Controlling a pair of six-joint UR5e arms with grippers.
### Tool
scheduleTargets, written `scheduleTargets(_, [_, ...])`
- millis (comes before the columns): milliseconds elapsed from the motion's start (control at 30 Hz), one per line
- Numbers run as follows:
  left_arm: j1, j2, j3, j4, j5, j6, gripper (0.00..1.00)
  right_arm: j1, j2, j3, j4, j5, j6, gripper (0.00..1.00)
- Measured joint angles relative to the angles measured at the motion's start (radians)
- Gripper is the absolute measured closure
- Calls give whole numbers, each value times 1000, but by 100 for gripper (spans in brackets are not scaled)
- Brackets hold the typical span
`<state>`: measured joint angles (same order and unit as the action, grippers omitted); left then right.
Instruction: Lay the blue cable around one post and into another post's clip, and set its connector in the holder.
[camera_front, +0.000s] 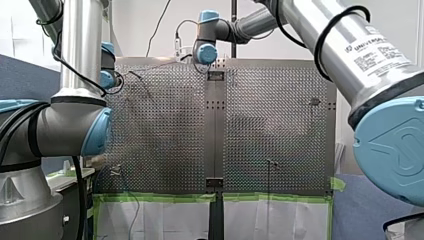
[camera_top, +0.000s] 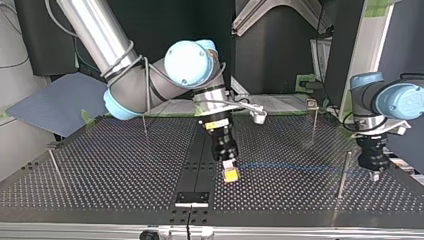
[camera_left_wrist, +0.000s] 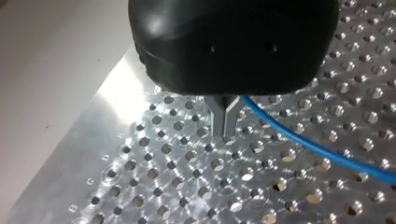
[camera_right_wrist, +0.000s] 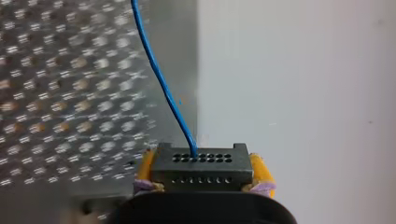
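right gripper (camera_top: 230, 173): yellow pads clamped on the connector (camera_right_wrist: 201, 165), low over the middle of the table (camera_top: 100, 165).
left gripper (camera_left_wrist: 225, 122): metal fingers pinched together on the blue cable (camera_left_wrist: 317, 149); in the top view, at 3 o'clock of the right gripper.
blue cable: runs straight from the connector to the left gripper.
post (camera_top: 342, 175): upright, just at 9 o'clock of the left gripper in the top view.

Right arm (camera_top: 117, 47) reaches in to about mid-table, wrist bent so the right gripper (camera_top: 230, 174) points pretty much straight down, yellow pads (camera_right_wrist: 145, 167) clamped on the connector (camera_right_wrist: 201, 164). Left gripper (camera_top: 374, 174) hangs vertical too, low over the table, metal fingers (camera_left_wrist: 219, 119) pinched together on the blue cable (camera_left_wrist: 303, 141).
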<state>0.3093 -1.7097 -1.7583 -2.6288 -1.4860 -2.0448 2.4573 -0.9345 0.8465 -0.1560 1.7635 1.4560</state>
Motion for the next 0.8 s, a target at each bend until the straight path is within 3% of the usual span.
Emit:
scheduleTargets(200, [-14, -20, -5, 6, 10, 0, 100, -11, 27, 14, 42, 36, 5, 100])
scheduleTargets(467, [-27, -56, -5, 3, 55, 13, 100, -30, 32, 64, 42, 51, 21, 100])
scheduleTargets(500, [-29, -57, -5, 3, 58, 14, 91, -31, 33, 67, 43, 51, 21, 100])
scheduleTargets(533, [-31, -57, -5, 3, 61, 15, 91, -33, 33, 71, 43, 51, 21, 100])
scheduleTargets(567, [-33, -57, -5, 3, 62, 15, 76, -35, 33, 77, 43, 51, 20, 100])
scheduleTargets(600, [-34, -58, -5, 3, 63, 15, 55, -36, 33, 82, 42, 52, 20, 100])
scheduleTargets(633, [-35, -58, -5, 2, 62, 16, 55, -37, 33, 88, 41, 52, 21, 100])
scheduleTargets(700, [-36, -58, -5, -2, 58, 16, 24, -39, 33, 102, 36, 53, 20, 100])
scheduleTargets(733, [-37, -58, -5, -7, 53, 17, 24, -40, 33, 109, 33, 53, 20, 100])
scheduleTargets(767, [-38, -58, -5, -11, 48, 17, 7, -40, 33, 118, 29, 54, 19, 100])
scheduleTargets(800, [-39, -58, -5, -14, 44, 17, 0, -41, 33, 125, 26, 54, 19, 100])
